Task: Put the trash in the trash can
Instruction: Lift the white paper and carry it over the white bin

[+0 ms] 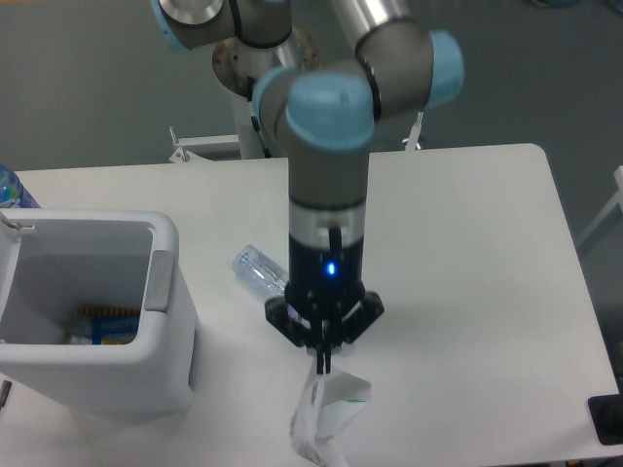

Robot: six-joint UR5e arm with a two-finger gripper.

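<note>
While the two-finger tool (320, 362) points down at a slant over the front of the white bench (467, 292), we see its thin dark fingers drawn together and clamped on the top of a crumpled white paper scrap (324, 418). That scrap hangs below the tool with its long axis close to vertical, leaning slightly down and to the left, and its lower end is cut off by the bottom edge of the view; we cannot tell whether it touches the bench.

Behind the tool, a clear crushed plastic bottle (258, 272) lies on the bench, its long axis running from upper left to lower right. Its far end disappears behind the grey wrist of the arm (328, 195), so we cannot make out the cap or label.

At the left stands the large white rectangular plastic bin (97, 375) with rounded corners and a grey strip (160, 280) on its right rim. It is open at the top, and some blue and striped packaging (105, 326) lies at its bottom. A gap of bare bench separates the bin from the tool, and wide open bench extends to the right. A blue item (12, 190) at the far left edge is cropped and hard to identify.
</note>
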